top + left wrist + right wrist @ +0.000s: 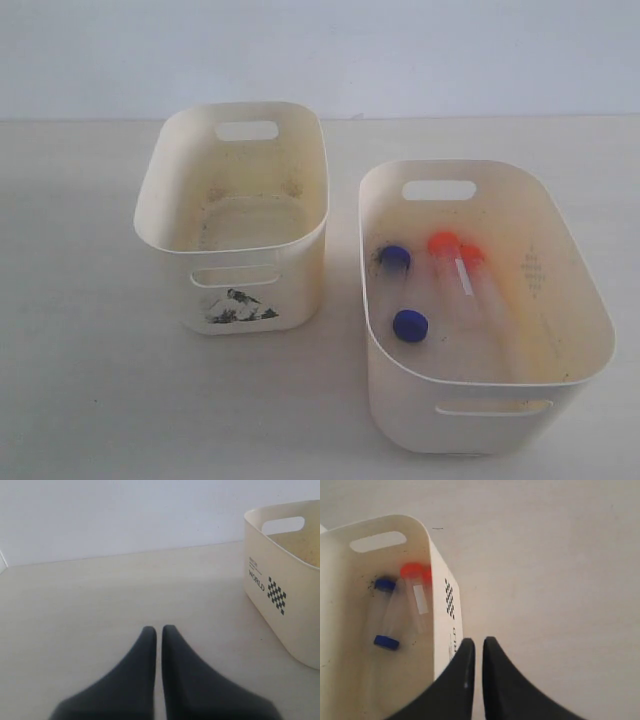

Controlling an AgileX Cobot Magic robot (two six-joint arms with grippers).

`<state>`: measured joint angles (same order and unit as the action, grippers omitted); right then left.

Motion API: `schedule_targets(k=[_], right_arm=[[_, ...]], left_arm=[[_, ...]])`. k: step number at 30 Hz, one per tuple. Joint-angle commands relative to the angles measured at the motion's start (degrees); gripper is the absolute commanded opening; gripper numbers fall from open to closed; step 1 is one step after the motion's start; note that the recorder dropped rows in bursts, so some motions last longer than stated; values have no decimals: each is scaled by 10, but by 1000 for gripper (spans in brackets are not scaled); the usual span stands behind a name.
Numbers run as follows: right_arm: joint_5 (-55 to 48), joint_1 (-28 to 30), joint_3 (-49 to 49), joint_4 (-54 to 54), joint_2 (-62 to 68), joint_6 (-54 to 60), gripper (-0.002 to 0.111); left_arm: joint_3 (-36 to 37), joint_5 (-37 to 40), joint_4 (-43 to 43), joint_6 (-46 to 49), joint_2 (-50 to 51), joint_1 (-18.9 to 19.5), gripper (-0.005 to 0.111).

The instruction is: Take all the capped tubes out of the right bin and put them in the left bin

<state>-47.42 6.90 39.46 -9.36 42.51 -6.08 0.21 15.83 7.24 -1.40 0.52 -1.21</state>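
Note:
The right bin (400,400) holds all four capped tubes lying on its floor. Two have dark blue caps (394,257) (410,325) and two have orange-red caps (443,243) (472,254). The left bin (300,290), with its black-and-white sticker (240,307), has nothing in it. In the right wrist view the same blue caps (385,584) (386,641) and orange caps (411,570) show inside the bin's wall (437,575). My right gripper (479,642) is shut and empty, just outside that wall. My left gripper (159,630) is shut and empty over bare table.
Neither arm shows in the exterior view. A cream bin (280,565) printed with "WORLD" and a checker pattern stands off to one side of my left gripper; it is the left bin. Pale tabletop surrounds both bins.

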Motion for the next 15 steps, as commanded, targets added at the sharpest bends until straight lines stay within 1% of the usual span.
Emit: schedule_targets(k=[1,3,5,7,8,9,11,13,14,15], right_arm=[[18,-1,46,-4,22,128,5],[43,-1,62,-5,22,199,5],[60,-1,81,-20,22,204,5],[33,-1,109,-86,23,255,5],[10,-1,126,-136,33,302,5],[-25,-1,144,-191,44,373,5],[-52,-4,173,-265,65,412,6],[-65,-19,206,-284,86,405,12],[-69,-28,217,-284,94,393,16],[-70,-44,228,-283,107,385,22]], left_arm=[[-2,-8,-4,-7,-1,1,4],[-2,-8,-4,-7,-1,1,4],[-2,-8,-4,-7,-1,1,4],[-2,-8,-4,-7,-1,1,4],[-2,-8,-4,-7,-1,1,4],[-2,-8,-4,-7,-1,1,4],[-2,-8,-4,-7,-1,1,4],[-2,-8,-4,-7,-1,1,4],[-2,-8,-4,-7,-1,1,4],[-2,-8,-4,-7,-1,1,4]])
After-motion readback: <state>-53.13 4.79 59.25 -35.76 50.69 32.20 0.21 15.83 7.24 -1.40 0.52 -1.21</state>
